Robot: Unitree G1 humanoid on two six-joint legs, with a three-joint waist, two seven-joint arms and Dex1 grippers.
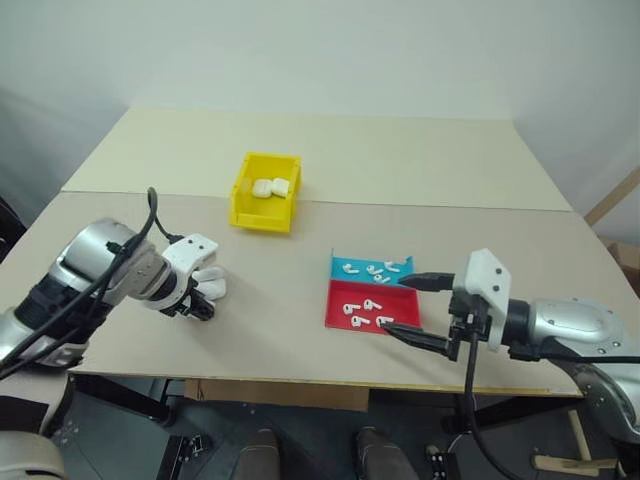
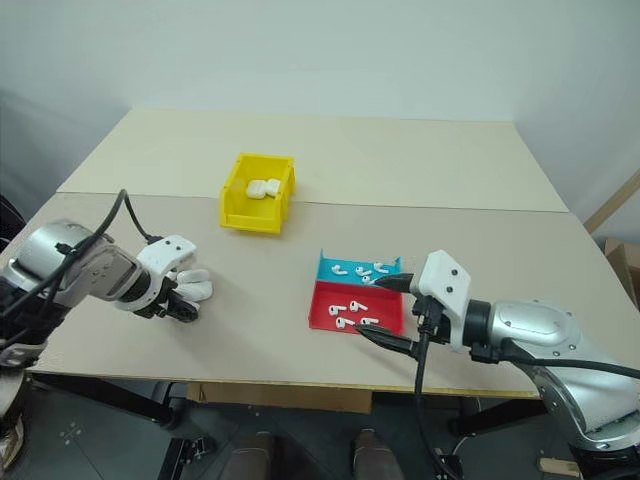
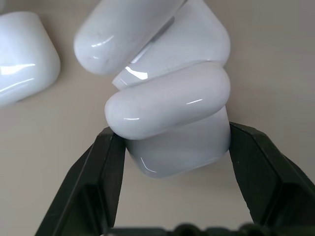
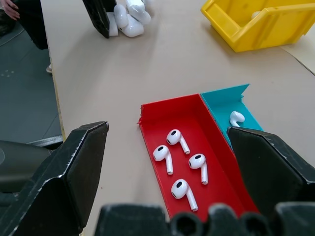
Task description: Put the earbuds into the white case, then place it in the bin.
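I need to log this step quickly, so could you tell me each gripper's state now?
Left gripper: closed on a white case.
Right gripper: open, holding nothing, over the red and blue tray.

Table (image 1: 330, 160): plain pale beige, no pattern.
Bin (image 1: 243, 196): solid bright yellow walls and floor.
Cases in bin (image 1: 270, 187): glossy white.
White case (image 3: 182, 142): glossy white with bright highlights.
Other cases beside it (image 4: 129, 18): glossy white.
Tray, near half (image 4: 157, 123): solid red.
Tray, far half (image 4: 224, 101): solid teal blue.
Earbuds (image 4: 178, 147): glossy white, each with a small dark spot on the head.
Left gripper (image 3: 172, 147): matte black fingers, white housing.
Right gripper (image 1: 412, 308): black fingers, white housing.
Wall (image 1: 320, 50): plain white.
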